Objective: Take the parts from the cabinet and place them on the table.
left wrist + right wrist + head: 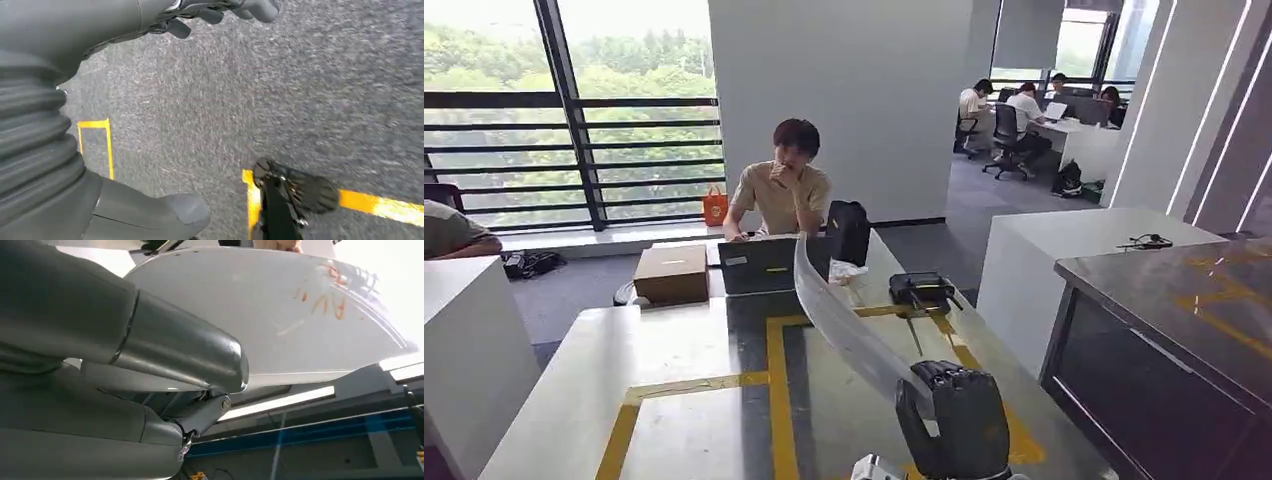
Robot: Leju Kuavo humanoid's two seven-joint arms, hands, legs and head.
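Above the near right end of the glossy grey table with yellow tape lines (674, 340), the dark right hand (959, 415) is gripping the near end of a long, curved, translucent white plastic panel (844, 320), its fingers wrapping over the edge. The panel is arching up and away toward the far side, and looks light and thin, probably springy, with a smooth face likely to slip; holding it nearer its middle would probably steady it better. In the right wrist view the thick grey thumb (185, 355) is pressing under the panel's white face.

The left hand (220, 12) is hanging over grey carpet with its fingers curling loosely and holding nothing.

Farther along the table a brown cardboard box (671, 272), a dark laptop (764, 262), a black bag (848, 230) and a small black device (921, 288) are sitting, and a seated person (782, 190) is working at the far end. The panel's far tip is reaching toward the laptop, so I judge the setting-down spot should be the bare near stretch.
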